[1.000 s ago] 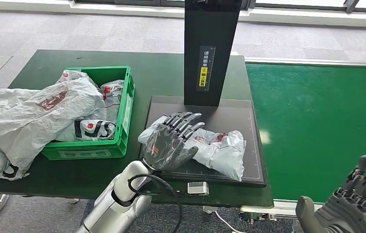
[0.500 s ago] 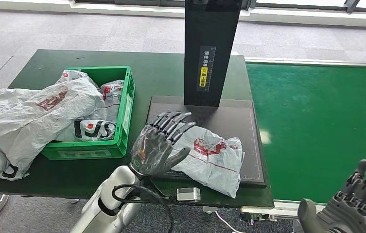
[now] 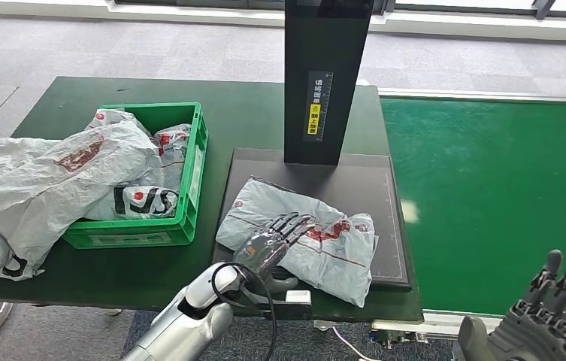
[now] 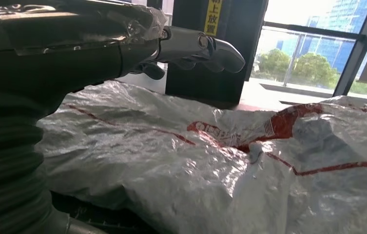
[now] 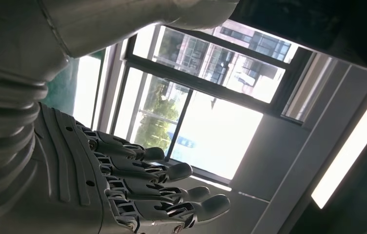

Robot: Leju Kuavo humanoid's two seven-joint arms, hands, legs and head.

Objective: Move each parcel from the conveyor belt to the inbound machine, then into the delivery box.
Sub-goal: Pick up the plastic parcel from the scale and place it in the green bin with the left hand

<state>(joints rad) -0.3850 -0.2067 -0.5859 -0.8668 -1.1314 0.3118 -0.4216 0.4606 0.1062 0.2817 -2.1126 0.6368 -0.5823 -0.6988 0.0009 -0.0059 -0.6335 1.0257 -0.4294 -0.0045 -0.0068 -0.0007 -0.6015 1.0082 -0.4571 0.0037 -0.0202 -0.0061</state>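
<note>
Left hand (image 3: pixel 270 242) lower than before, fingers spread empty over parcel (image 3: pixel 325 241)

We note the grey plastic parcel (image 3: pixel 302 237) on the black machine platform (image 3: pixel 362 184); green plastic crate (image 3: pixel 189 162) left, green conveyor belt (image 3: pixel 490 195) right.
</note>
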